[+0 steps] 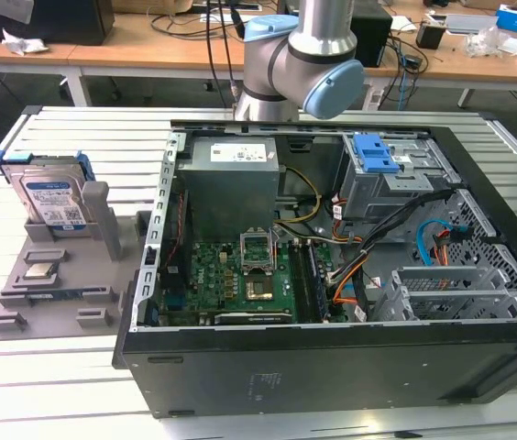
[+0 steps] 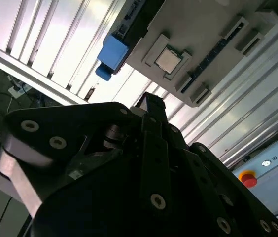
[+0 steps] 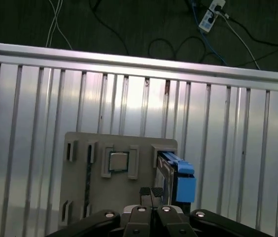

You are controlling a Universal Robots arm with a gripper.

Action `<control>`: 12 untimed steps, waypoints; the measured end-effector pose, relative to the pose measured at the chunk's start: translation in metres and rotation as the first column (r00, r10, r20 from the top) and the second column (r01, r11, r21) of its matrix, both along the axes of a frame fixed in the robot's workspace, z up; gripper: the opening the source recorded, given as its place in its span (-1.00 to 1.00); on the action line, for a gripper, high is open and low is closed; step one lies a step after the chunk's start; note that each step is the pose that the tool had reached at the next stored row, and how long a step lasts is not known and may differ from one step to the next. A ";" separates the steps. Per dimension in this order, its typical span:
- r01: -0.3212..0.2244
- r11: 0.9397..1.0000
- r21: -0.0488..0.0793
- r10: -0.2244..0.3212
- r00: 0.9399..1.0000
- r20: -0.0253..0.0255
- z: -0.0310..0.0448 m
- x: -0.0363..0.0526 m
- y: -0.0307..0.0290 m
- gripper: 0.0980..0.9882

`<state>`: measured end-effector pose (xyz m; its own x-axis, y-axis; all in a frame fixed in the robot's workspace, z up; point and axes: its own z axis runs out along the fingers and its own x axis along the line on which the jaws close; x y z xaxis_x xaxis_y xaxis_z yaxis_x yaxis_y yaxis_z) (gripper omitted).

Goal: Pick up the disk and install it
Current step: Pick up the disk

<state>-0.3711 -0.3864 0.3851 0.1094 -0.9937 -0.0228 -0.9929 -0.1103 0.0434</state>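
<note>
The disk (image 1: 52, 197) stands on edge in a slot of the grey holder (image 1: 57, 302), on the surface (image 1: 84, 137) at the exterior view's left beside the open computer case (image 1: 332, 367), probably so its flat faces stay free for a grasp. It is silver, with a white-and-blue label and a blue frame. In the first wrist view the tool (image 3: 152, 193) hangs over the holder, narrow and empty.

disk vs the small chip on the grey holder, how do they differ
The disk stands on edge in a slot; the chip lies flat in a recess. The disk is far larger than the chip. The disk has a blue frame and label; the chip is bare metal. Both sit on the grey holder.
</note>
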 end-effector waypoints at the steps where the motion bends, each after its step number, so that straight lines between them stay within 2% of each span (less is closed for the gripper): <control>1: -0.014 1.000 0.000 0.014 1.000 0.000 0.0000 0.0000 0.0000 -0.98; 6: -0.072 0.997 0.000 0.072 0.997 0.000 0.0000 0.0000 0.0000 -0.98; 12: -0.153 0.988 0.000 0.153 0.988 0.000 0.0000 0.0000 0.0000 -0.98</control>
<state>-0.3711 -0.3864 0.3851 0.2602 -0.9653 -0.0227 -0.9644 -0.2610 0.0434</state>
